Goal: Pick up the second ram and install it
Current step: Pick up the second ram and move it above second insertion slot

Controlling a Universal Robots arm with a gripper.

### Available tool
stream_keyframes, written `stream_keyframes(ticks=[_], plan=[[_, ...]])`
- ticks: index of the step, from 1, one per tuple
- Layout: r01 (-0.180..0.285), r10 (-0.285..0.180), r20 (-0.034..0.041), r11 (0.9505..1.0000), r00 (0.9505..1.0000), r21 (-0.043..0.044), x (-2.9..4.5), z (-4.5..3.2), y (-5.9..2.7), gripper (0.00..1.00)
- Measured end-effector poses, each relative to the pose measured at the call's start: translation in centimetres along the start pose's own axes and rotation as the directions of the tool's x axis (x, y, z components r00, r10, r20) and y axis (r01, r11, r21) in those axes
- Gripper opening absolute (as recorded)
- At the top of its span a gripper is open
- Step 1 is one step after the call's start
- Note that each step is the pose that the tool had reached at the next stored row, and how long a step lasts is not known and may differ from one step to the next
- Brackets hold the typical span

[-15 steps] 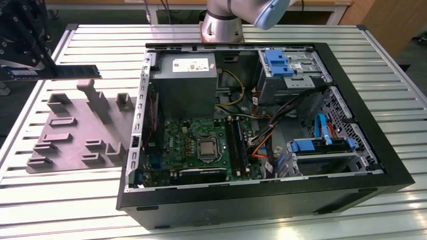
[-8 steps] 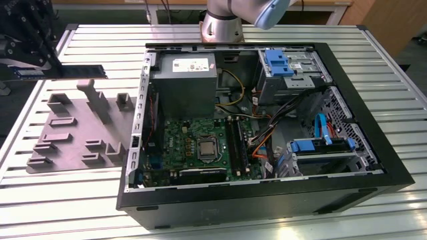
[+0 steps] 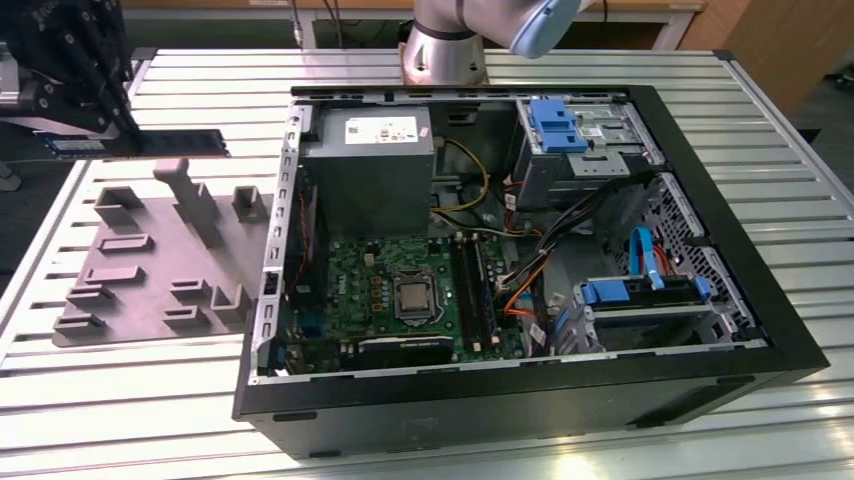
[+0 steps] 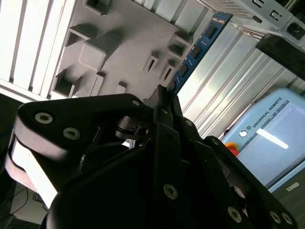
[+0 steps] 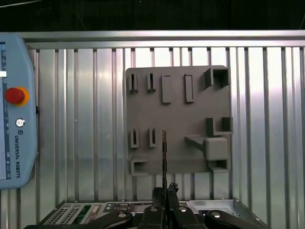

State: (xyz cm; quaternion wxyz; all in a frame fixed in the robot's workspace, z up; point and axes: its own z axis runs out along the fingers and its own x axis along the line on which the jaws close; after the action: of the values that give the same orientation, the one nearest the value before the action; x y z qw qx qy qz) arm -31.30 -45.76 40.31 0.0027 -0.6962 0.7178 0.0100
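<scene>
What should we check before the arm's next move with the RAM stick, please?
1. The second ram clamped in the gripper: ok.
2. Ram clear of the holders of the gray fixture plate: ok.
3. Ram sits straight in the grip, seen edge-on in the first wrist view: ok.
4. The computer case open, motherboard exposed: ok.
5. Free RAM slot: cannot tell.
6. The orange cables clear of the slots: cannot tell.
</scene>
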Motion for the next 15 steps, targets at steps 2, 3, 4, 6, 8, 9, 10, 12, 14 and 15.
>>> stream_keyframes(ticks=[2, 3, 4, 6, 8, 9, 10, 12, 14, 15], plan=[[0.000, 0.000, 0.0000, 1.0000, 1.0000, -0.0001, -0.01, 0.00, -0.37, 0.14], [0.000, 0.000, 0.0001, 1.0000, 1.0000, 0.0001, -0.02, 0.01, -0.56, 0.14], [0.000, 0.000, 0.0001, 1.0000, 1.0000, 0.0000, -0.02, 0.01, -0.76, 0.14], [0.000, 0.000, 0.0000, 1.0000, 1.0000, 0.0000, -0.04, 0.01, -1.18, 0.14], [0.000, 0.000, 0.0001, 1.0000, 1.0000, 0.0000, -0.05, 0.01, -1.57, 0.14], [0.000, 0.000, 0.0000, 1.0000, 1.0000, 0.0000, -0.06, 0.01, -1.74, 0.14], [0.000, 0.000, 0.0001, 1.0000, 1.0000, 0.0000, -0.06, 0.02, -1.90, 0.14], [0.000, 0.000, 0.0000, 1.0000, 1.0000, 0.0000, -0.07, 0.02, -2.25, 0.14], [0.000, 0.000, 0.0000, 1.0000, 1.0000, 0.0000, -0.08, 0.03, -2.60, 0.14], [0.000, 0.000, 0.0000, 1.0000, 1.0000, -0.0001, -0.08, 0.03, -2.76, 0.14]])
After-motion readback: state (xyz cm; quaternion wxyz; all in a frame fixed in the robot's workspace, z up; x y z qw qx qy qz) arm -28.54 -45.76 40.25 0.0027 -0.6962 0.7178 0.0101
